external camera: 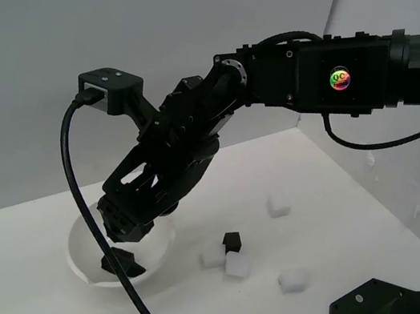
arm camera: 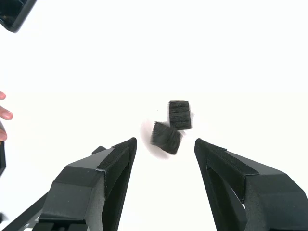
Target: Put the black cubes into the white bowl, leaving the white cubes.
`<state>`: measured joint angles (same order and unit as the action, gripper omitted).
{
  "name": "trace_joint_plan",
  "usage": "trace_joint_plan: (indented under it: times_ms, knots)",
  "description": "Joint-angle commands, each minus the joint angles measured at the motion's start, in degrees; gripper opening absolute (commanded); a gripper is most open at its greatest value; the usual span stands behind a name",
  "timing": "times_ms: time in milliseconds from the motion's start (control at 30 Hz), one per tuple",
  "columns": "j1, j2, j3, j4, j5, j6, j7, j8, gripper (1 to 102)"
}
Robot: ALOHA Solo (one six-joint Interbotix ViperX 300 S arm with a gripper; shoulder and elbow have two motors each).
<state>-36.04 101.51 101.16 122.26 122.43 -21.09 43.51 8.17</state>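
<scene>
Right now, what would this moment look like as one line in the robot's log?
gripper: open above white bowl | black cubes in bowl: two | black cube on table: one, among white cubes

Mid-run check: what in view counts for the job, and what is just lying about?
Job: gripper, open above the white bowl; two black cubes below it; third black cube on the table.

Lying about: white cubes.

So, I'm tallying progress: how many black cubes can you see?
3. Two black cubes lie in the white bowl under the open hand; one sits among the white cubes.
</scene>
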Motion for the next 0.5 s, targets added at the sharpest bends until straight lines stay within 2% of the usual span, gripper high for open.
trace_joint_plan:
  times_ms: [0, 167, 333, 467]
  knots:
    - [0.09, 1.85, 2.37, -0.62, -0.97, -0.18, -0.09, 0.70, 67]
    - [4.22, 4.48, 4.92, 2.29, 2.02, 1.23, 0.09, 0.70, 67]
    - [9.84, 8.00, 8.44, 7.12, 6.59, 2.02, 0.70, 0.88, 67]
    - [13.36, 10.11, 10.37, 10.72, 10.37, 3.60, 1.32, 0.88, 67]
